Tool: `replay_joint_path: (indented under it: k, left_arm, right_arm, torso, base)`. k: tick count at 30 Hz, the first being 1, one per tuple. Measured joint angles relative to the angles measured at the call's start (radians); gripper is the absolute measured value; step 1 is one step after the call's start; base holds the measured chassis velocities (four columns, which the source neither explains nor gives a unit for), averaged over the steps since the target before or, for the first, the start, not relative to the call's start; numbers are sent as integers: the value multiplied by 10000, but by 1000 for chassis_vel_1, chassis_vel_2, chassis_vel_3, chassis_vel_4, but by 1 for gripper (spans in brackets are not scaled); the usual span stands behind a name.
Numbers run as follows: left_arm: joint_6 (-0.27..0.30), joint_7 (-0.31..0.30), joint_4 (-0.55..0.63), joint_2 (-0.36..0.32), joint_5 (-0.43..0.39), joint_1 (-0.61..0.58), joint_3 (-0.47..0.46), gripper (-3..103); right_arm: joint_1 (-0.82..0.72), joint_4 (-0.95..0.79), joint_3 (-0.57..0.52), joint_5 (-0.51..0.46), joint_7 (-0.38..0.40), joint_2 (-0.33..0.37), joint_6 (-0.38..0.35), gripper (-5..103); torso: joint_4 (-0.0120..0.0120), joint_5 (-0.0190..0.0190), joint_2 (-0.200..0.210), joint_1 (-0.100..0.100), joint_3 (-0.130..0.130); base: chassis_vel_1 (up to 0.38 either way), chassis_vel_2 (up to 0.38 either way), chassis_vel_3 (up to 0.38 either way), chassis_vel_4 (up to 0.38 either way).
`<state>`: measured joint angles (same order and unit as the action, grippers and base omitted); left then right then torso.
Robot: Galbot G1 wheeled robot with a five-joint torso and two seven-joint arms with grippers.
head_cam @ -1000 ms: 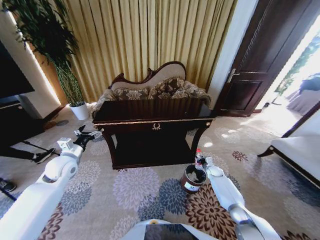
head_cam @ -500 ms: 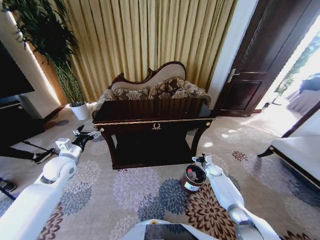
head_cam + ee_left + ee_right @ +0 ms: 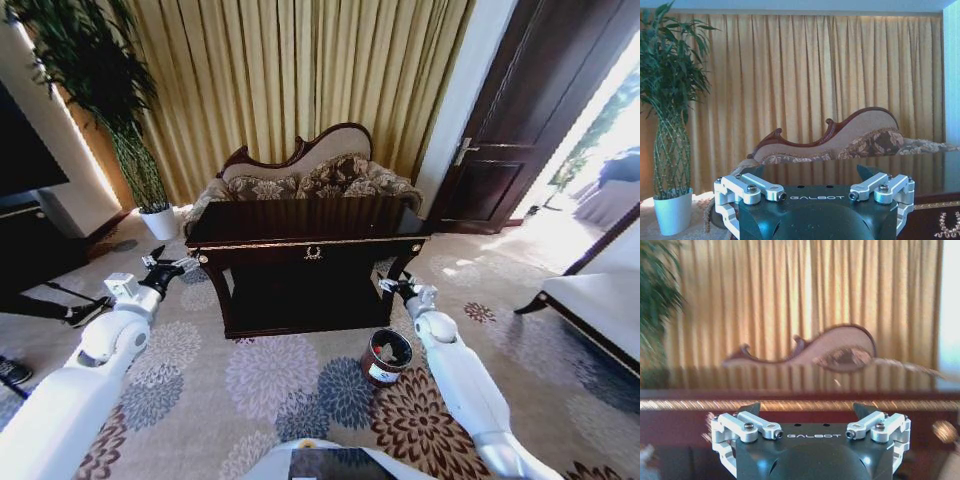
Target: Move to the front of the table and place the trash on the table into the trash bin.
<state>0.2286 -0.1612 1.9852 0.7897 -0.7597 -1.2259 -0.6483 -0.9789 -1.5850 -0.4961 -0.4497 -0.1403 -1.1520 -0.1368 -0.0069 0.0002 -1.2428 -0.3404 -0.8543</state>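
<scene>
While the right gripper [image 3: 393,286] hangs released beside the table [image 3: 300,243] (bin [image 3: 386,357] below), a swing may clip the corner.

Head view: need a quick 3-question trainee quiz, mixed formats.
1. True or false: the bin stands on the table.
2. Pick one: the right gripper is A) inside the bin, B) raised by the table's front leg, C) resting on the tabletop.
3. Fill in: the right gripper and the left gripper both have fingers ____.
Key: 1 false (it is on the carpet); 2 B; 3 open.
</scene>
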Motion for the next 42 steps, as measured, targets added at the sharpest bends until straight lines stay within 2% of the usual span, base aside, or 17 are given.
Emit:
replay_joint_path:
  k: [4,11,23,42]
  left_arm:
    - [-3,-202,129,124,7,5,-173,100]
    - [285,-357,492,263,-21,54,-285,100]
    - [329,-312,576,130,-24,-53,-218,100]
    - [309,-284,569,70,12,-51,-29,100]
  right_arm:
    - [-359,-1628,-95,-974,2,203,-407,100]
    - [-761,-3255,134,-1901,-2,487,-935,100]
    - [-1690,-3733,241,-1799,-3,813,-973,100]
    - [-1777,-3624,78,-1686,-3,817,-880,100]
  torso:
    - [-1,-2,0,0,1]
    - [-2,-2,-1,0,2]
    - [-2,0,1,0,0]
    - [0,-2,0,1,1]
  base:
    - [0,0,0,0]
    - [0,0,0,0]
    - [0,0,0,0]
    - [74,-75,-82,74]
